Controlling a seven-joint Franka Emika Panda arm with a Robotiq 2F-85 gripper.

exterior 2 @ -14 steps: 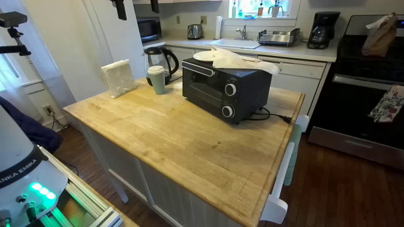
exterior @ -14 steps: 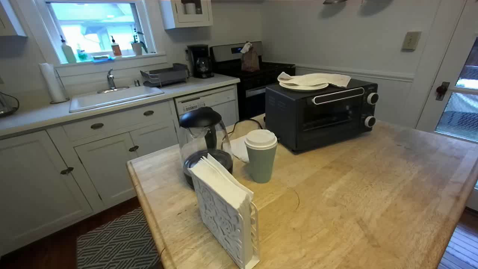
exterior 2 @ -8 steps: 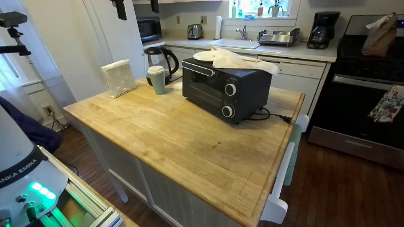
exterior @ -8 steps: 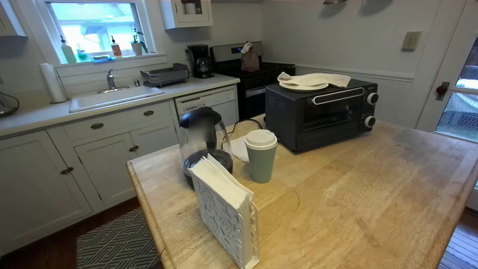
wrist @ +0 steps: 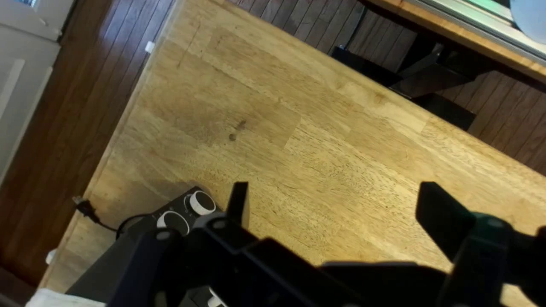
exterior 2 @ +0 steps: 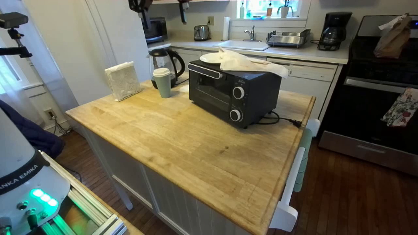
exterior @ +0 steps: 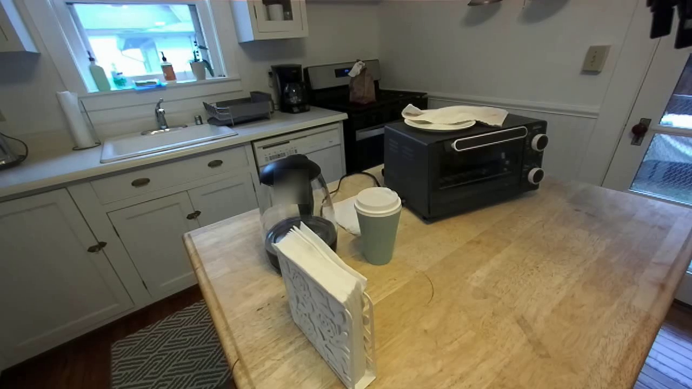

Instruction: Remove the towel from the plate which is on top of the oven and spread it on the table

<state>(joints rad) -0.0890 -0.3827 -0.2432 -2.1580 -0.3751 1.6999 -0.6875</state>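
In an exterior view, the pale, rounded robot base wears a dark band on which "ANKA EMIKA" can be read, with three green-lit lamps below. Lettering above the upper of two white-rimmed round knobs on the boxy black toaster oven is too small to make out. The large light-wood butcher-block table bears this oven, one clear glass kettle with black lid and handle, one pale green cup with white lid, and one white patterned napkin holder. One thin, creased, off-white cloth towel lies partly over one round white plate on top of the oven and hangs past the oven's edge. The black gripper shows at the upper edge, its jaws wide apart, holding nothing. Behind stand a white counter and a black stove; the floor is brown wood.

In an exterior view, one bright window is above one white sink, and a grey patterned rug lies on the floor. The towel covers most of the plate, whose rim shows beneath.

In the wrist view, the jaws stand well apart, with table grain between them. One black plug lies at the table's edge, its cord leading toward the oven.
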